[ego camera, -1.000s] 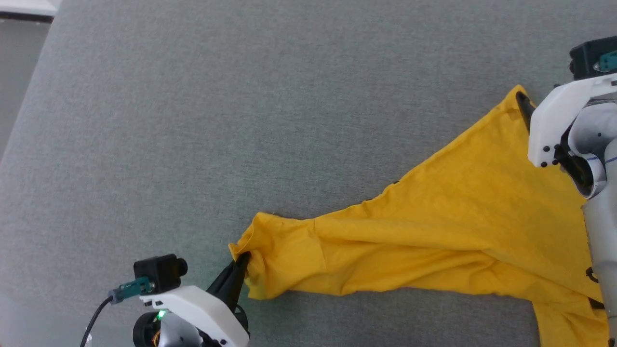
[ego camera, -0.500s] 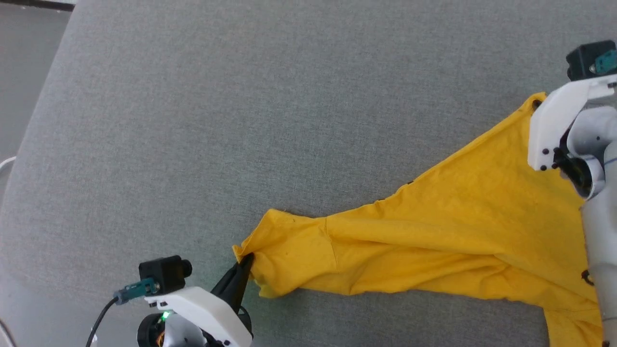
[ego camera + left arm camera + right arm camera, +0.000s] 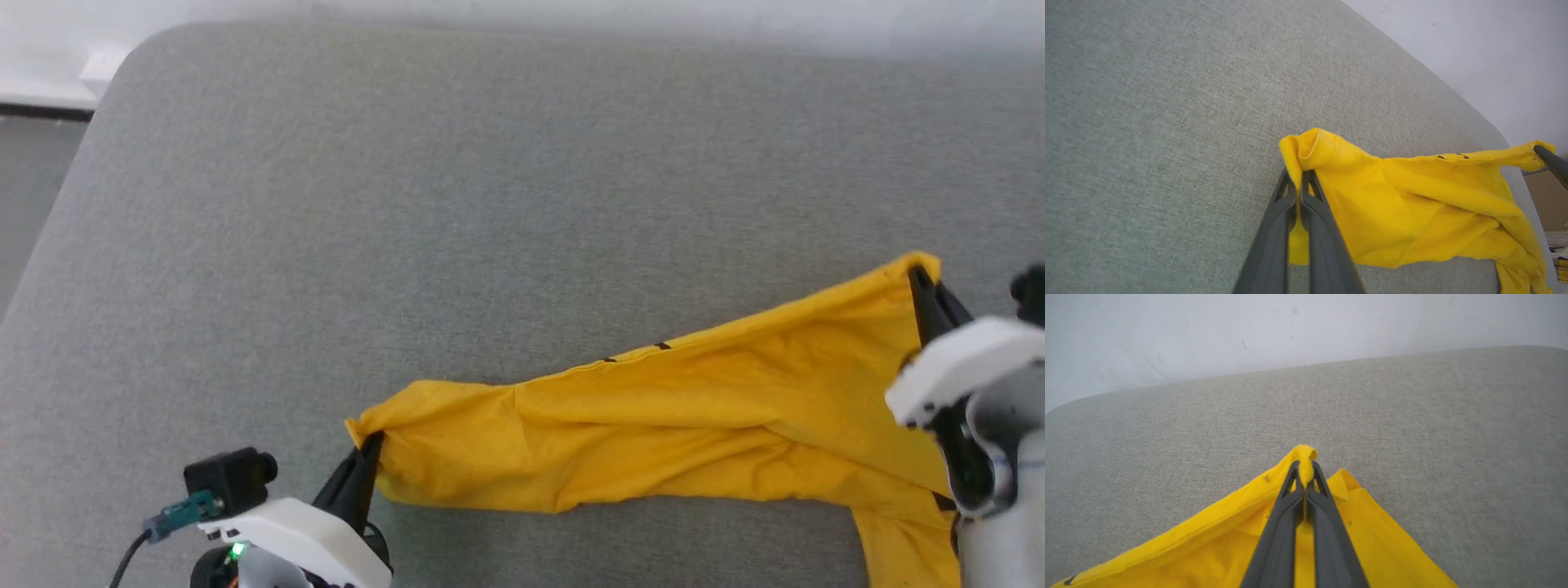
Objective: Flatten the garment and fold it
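Grey fabric surface (image 3: 408, 204) underneath, with the garment (image 3: 694, 425) strung between both grippers. The left gripper (image 3: 371, 445) is pinching a bunched corner and the right gripper (image 3: 918, 282) is clamped on the opposite corner, so the cloth sags between their tips.

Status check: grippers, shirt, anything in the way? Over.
Left gripper shut on garment end. Right gripper shut on opposite corner. Garment stretched between, creased, not flat. No obstruction seen.

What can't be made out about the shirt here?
- Print on the garment: head view, turned under or folded in.
- Its lower right end: head view, cut by the bottom edge, covered by the right arm.
- Which part the left end effector pinches: left wrist view, bunched cloth.
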Tool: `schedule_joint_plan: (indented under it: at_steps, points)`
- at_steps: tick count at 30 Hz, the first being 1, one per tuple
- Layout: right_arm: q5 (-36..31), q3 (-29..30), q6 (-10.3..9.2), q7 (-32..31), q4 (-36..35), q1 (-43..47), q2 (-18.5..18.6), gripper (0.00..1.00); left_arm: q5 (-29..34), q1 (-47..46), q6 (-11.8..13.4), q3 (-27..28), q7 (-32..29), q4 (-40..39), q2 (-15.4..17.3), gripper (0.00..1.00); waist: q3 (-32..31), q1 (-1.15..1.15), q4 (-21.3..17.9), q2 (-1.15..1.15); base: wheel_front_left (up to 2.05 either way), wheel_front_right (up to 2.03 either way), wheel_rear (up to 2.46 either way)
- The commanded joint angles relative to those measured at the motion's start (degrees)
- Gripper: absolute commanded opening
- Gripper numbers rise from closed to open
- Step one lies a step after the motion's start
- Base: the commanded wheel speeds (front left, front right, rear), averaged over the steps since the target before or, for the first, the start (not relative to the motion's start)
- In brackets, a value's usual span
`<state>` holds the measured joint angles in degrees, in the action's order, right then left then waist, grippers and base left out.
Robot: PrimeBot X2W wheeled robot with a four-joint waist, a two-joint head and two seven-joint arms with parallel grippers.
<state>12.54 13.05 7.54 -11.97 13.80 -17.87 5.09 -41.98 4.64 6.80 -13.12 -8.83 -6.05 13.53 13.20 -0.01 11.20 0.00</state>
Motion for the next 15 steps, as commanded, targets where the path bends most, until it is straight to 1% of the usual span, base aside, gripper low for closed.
schedule_joint_plan:
  at_steps: [1,4,8,12,15]
  points:
    - [0.5,0.4,-0.05,0.4,-0.6,1.2,-0.3,0.00,0.4,0.3,0.3,0.3,0.5,-0.3,0.3,0.00,-2.8,0.01,-2.8,0.00,0.00,0.00,0.00]
    - [1.3,1.9,-0.05,1.6,-5.4,7.2,-1.5,0.00,0.6,0.5,0.8,1.3,2.3,-1.1,0.1,0.00,-4.1,0.01,-4.5,0.00,0.00,0.00,0.00]
    - [3.4,2.8,-0.05,2.7,-11.0,14.5,-2.1,0.00,1.1,0.4,1.5,2.9,5.3,-2.2,-0.4,0.00,-5.5,0.01,-6.6,0.00,0.00,0.00,0.00]
    - [7.4,1.3,-0.05,3.7,-13.5,19.6,-2.2,0.00,1.4,0.3,2.3,4.5,7.6,-3.1,-0.7,0.00,-6.3,0.01,-9.0,0.00,0.00,0.00,0.00]
    - [7.8,0.5,-0.05,3.5,-15.1,20.9,-2.2,0.00,1.9,-0.7,2.7,5.7,9.2,-3.7,-0.5,0.00,-6.9,0.01,-10.7,0.00,0.00,0.00,0.00]
